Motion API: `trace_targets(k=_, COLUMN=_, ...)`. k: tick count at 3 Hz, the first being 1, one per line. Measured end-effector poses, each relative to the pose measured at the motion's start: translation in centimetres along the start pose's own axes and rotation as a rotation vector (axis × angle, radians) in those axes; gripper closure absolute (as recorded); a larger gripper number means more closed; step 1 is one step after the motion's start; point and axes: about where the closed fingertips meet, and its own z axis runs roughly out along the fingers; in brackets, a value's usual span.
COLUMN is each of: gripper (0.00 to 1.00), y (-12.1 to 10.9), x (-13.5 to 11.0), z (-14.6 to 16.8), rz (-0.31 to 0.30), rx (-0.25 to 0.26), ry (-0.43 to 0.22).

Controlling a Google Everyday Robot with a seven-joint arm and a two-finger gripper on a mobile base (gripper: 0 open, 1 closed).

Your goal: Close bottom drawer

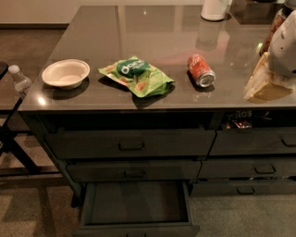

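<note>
The bottom drawer of the wider left stack stands pulled out towards the camera. Its dark inside is empty, and its front runs along the lower edge of the view. The two taller drawers above it are shut. My gripper shows as a cream and white shape at the far right edge. It hangs over the right end of the countertop, well above and to the right of the open drawer. It touches no drawer.
On the dark counter are a white bowl, a green snack bag, a red soda can on its side and a white container. A water bottle stands at the left. The narrower drawer stack is at the right.
</note>
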Motion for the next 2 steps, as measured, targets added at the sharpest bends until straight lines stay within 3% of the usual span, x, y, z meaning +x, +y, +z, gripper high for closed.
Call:
trace_targets(k=1, gripper=1.0, y=1.3, x=1.0, z=2.8, rz=0.029, rx=-0.028, ry=0.014)
trace_targets(k=2, gripper=1.0, y=4.6, x=2.9, z=8.4, rz=0.087, rx=-0.07, ry=0.026)
